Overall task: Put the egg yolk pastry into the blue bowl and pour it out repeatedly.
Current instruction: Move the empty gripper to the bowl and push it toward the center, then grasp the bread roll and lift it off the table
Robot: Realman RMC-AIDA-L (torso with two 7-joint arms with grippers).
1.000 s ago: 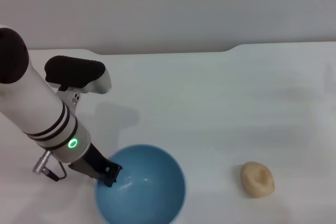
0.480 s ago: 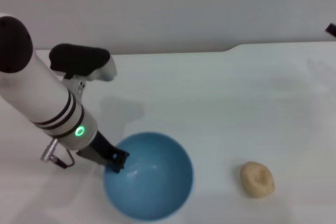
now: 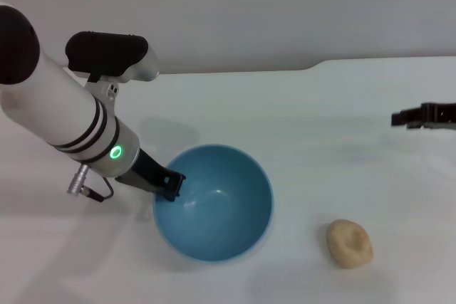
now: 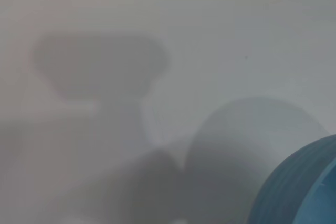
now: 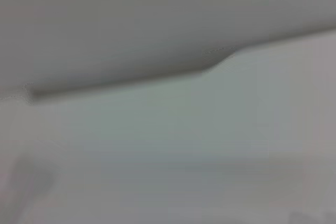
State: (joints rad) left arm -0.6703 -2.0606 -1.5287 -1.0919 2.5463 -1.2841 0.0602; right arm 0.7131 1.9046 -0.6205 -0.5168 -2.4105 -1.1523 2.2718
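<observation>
While your left gripper (image 3: 171, 184) grips the blue bowl (image 3: 214, 211) rim, lower the right gripper (image 3: 407, 118), jaw state unreadable, onto the egg yolk pastry (image 3: 349, 243) below it.

Left arm reaching down, right gripper just entering from the side

The left arm stretched down and inward from the robot's left, its green wrist light lit, and the left gripper (image 3: 169, 185) had its dark fingers clamped on a rim. The right gripper (image 3: 399, 119) poked in at the far right, held level; its finger state was unclear.
</observation>
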